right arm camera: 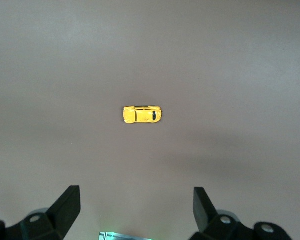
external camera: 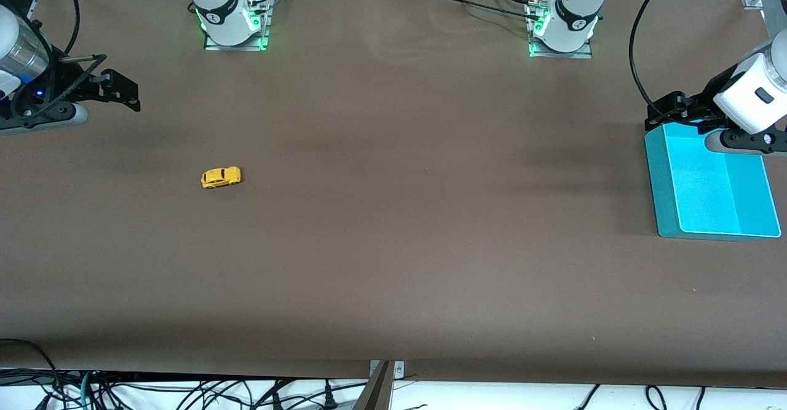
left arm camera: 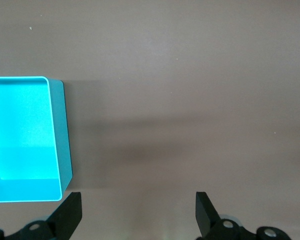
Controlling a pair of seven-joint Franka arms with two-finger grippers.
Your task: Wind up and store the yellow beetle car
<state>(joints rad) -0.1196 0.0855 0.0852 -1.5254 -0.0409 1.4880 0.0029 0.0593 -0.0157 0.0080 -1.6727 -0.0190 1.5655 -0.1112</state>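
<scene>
Yellow beetle car (external camera: 221, 177) on table, well apart from right end effector (external camera: 126, 93); both end effectors spread, empty.

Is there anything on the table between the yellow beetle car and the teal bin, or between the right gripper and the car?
Nothing visible. The yellow beetle car sits alone toward the right arm's end, with bare table to the teal bin at the left arm's end. The right gripper, jaws open, has open table down to the car. The left gripper waits, open, at the bin.

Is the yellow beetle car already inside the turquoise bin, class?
No, the yellow beetle car sits on the bare table toward the right arm's end, well apart from the turquoise bin, which holds nothing visible.
</scene>
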